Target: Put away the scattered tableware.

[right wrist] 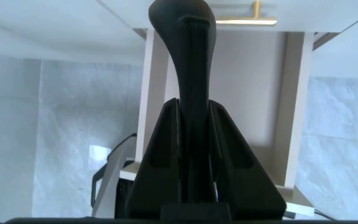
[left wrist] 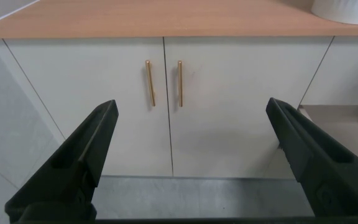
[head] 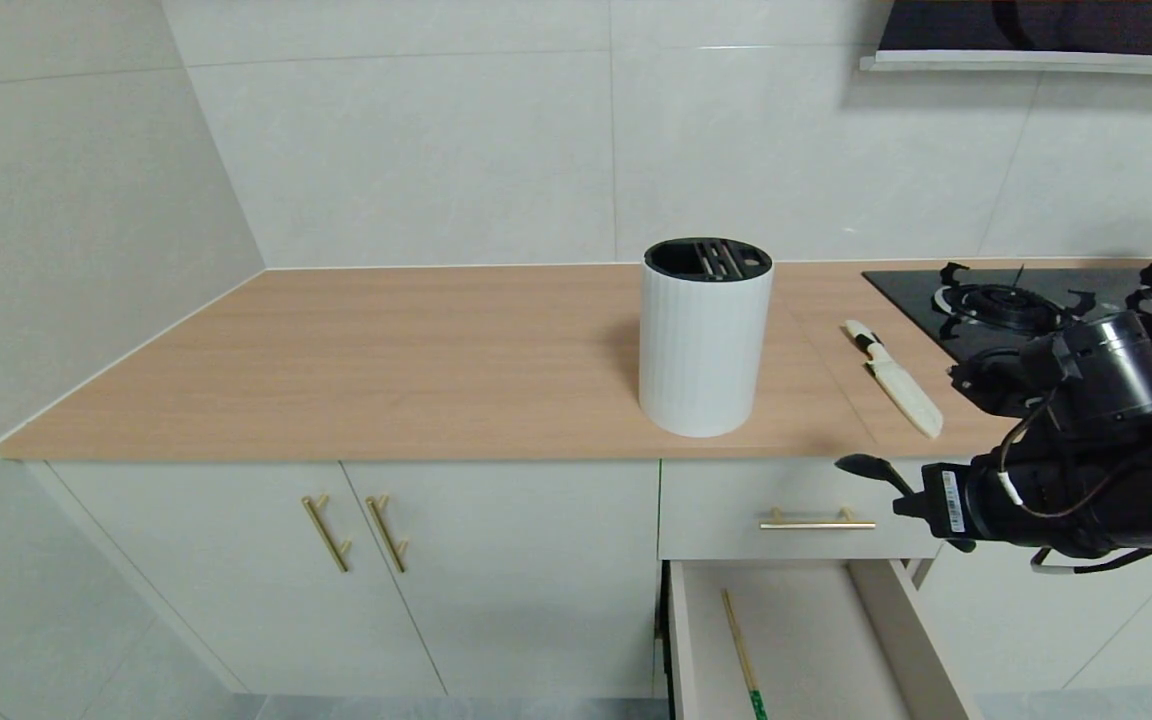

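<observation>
My left hand [left wrist: 191,111] hangs low in front of the 2 cupboard doors [left wrist: 166,106] under the surface [head: 386,360]. Its fingers [left wrist: 89,152] are spread wide with nothing between them, and the 2 brass handles [left wrist: 164,83] show through the gap.

My right hand [head: 861,464] sits at the right, just below the front edge of the surface and above the open drawer [head: 886,625]. From the wrist camera its fingers [right wrist: 188,56] are closed on the handle of a black spoon, and I see the bowl sticking out beyond their tips.

The knife [head: 894,378], with a pale blade and a pale handle banded in black, lies flat on the surface. It is between the white ribbed holder [head: 704,345] and the black hob [head: 1016,305], touching neither. The holder stands upright near the front edge, its slotted black top facing up.

In the open drawer, chopsticks [head: 741,650] with a green tip lie lengthwise near the left wall; I cannot tell whether there is 1 stick or 2. Above it is a closed drawer front [head: 736,500].
</observation>
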Controlling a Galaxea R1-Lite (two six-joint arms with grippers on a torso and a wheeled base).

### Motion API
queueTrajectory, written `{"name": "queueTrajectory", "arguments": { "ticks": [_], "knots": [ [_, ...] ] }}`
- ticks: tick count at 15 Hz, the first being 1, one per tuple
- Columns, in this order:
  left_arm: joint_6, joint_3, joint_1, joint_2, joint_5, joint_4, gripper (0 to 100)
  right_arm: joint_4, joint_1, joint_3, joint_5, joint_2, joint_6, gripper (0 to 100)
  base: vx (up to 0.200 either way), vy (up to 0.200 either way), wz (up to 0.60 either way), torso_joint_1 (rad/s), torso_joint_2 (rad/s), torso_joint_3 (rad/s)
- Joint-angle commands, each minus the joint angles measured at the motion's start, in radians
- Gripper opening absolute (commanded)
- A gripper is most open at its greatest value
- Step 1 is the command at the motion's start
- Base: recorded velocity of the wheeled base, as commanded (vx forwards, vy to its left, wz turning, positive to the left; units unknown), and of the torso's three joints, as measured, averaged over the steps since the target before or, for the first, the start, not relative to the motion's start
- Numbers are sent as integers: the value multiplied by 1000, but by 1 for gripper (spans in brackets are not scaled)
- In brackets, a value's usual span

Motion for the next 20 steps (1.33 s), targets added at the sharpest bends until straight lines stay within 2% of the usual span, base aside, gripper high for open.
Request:
{"name": "queueTrajectory", "arguments": {
  "ticks": [1,8,20],
  "knots": [
    [0,0,0,0,0,0,100,-14,3,18,-2,21,0,0,0,0,0,0,0,0],
    [0,0,0,0,0,0,100,-20,6,21,-42,84,0,0,0,0,0,-13,28,17],
    [0,0,0,0,0,0,100,-20,8,22,-44,99,0,0,0,0,0,-187,465,271]
  ]
}}
